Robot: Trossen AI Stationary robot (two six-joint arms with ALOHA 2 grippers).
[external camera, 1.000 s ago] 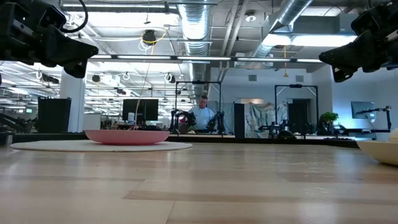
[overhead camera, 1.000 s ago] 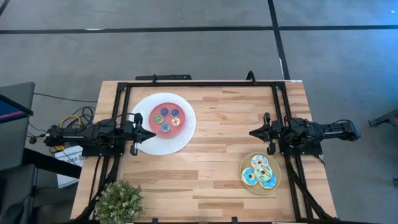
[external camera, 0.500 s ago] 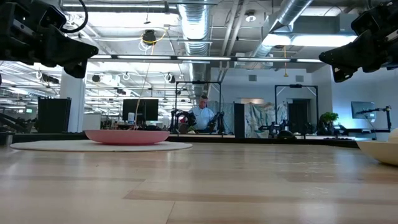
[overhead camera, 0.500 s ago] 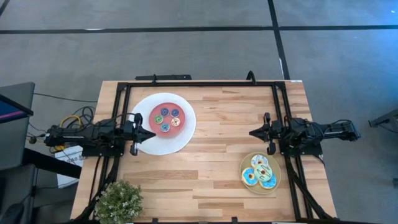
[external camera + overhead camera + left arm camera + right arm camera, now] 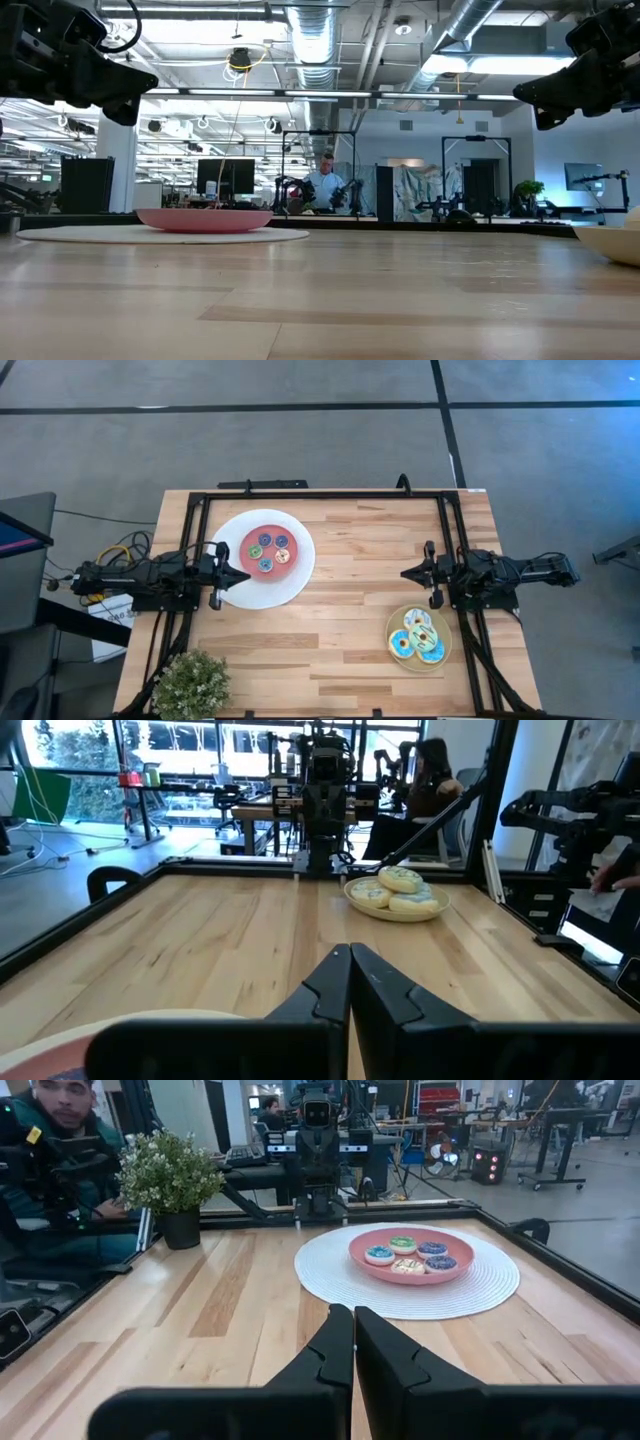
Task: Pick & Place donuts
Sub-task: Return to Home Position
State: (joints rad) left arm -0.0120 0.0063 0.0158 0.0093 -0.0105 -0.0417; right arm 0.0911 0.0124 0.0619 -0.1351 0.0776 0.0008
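both arms parked: left gripper (image 5: 246, 574) has its fingers pressed together on nothing just beside the pink plate (image 5: 244, 552), and right gripper (image 5: 404, 573) is closed and empty too, well apart from that plate. the small donuts (image 5: 270, 548) lie in the pink plate, while the larger iced donuts (image 5: 418, 636) crowd the tan plate (image 5: 440, 618), far from the pink plate on the right arm's side. they look light, stiff and slick-glazed, so i'd pinch across one side of the ring, one finger through the hole.
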